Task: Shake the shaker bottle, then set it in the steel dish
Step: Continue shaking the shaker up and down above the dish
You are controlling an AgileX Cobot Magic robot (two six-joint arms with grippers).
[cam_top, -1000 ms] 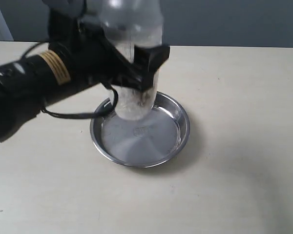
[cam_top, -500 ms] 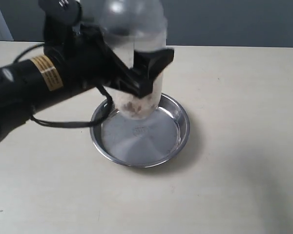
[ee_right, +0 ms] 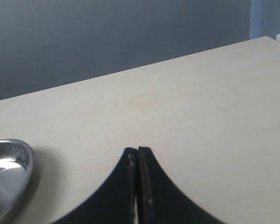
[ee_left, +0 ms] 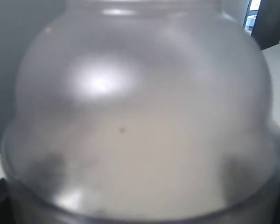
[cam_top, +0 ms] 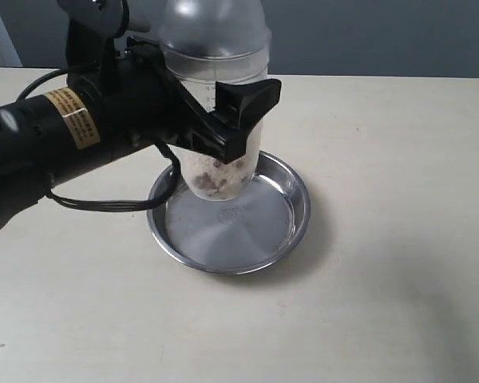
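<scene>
My left gripper [cam_top: 223, 112] is shut on the shaker bottle [cam_top: 217, 72] and holds it upright by its middle. The bottle is clear frosted plastic with a domed top, and brown and white grains lie at its base. That base hangs over the back left part of the steel dish [cam_top: 305, 209]; I cannot tell whether it touches. In the left wrist view the bottle's dome [ee_left: 140, 116] fills the frame and the black fingers show at the two bottom corners. My right gripper [ee_right: 137, 151] is shut and empty over the bare table, to the side of the dish rim [ee_right: 23, 163].
The pale table [cam_top: 383, 303] spreads around the dish. A black cable [cam_top: 104, 203] loops from the left arm down to the dish's left rim. A dark wall runs behind the table's far edge.
The bottle was blurred with motion and is now sharp. Its grains have settled into the base. The left arm shifted a little, still holding the bottle over the dish.
</scene>
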